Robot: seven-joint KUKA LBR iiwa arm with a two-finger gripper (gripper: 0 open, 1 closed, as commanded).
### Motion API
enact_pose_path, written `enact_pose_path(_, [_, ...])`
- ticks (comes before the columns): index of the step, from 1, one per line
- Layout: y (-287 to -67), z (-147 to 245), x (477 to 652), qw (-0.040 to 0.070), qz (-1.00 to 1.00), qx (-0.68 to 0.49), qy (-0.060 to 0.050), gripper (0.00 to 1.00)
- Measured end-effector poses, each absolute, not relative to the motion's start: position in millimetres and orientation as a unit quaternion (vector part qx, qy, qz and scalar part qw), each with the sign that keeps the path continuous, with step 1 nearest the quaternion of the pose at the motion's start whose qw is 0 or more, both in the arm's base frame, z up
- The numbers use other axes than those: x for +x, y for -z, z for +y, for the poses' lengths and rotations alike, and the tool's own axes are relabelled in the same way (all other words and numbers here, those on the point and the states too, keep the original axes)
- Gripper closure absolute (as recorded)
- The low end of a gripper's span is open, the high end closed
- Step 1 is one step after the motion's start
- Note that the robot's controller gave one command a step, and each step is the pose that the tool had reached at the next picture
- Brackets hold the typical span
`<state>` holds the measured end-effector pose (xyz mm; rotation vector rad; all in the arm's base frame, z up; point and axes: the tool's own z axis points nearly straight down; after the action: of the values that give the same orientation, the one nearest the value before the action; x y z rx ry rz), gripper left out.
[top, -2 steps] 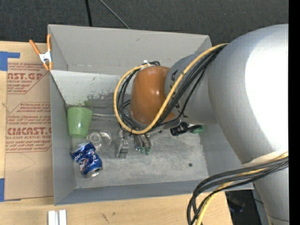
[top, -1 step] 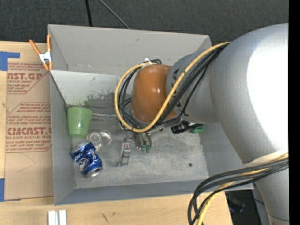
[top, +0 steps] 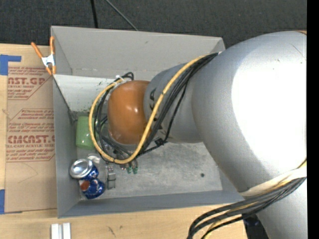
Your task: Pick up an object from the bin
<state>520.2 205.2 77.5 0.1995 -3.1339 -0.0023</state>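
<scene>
A small grey part of my gripper (top: 110, 177) peeks out below the wrist, low over the bin's front left floor. Just to its left lies a crushed blue drink can (top: 87, 177) with a silver top, in the front left corner, close to the gripper or touching it; I cannot tell which. A pale green block (top: 82, 132) rests against the left wall, farther back, with its right side hidden behind the wrist cables.
The arm, with its orange wrist cover and looped cables, spans the bin from the right and hides most of the middle and back. Bare grey floor shows at the front, right of the gripper.
</scene>
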Motion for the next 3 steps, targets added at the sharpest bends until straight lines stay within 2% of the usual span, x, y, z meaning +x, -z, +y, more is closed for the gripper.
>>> enact_pose_path(1, [-70.6,224.4,490.6,-0.001,-1.0,0.011,-0.011,0.0])
enact_pose_path(2, [-69.4,234.3,486.9,0.0,-1.0,0.011,-0.001,1.0])
enact_pose_path(3, [-88.0,246.9,540.9,-0.002,-0.999,-0.051,0.001,1.0])
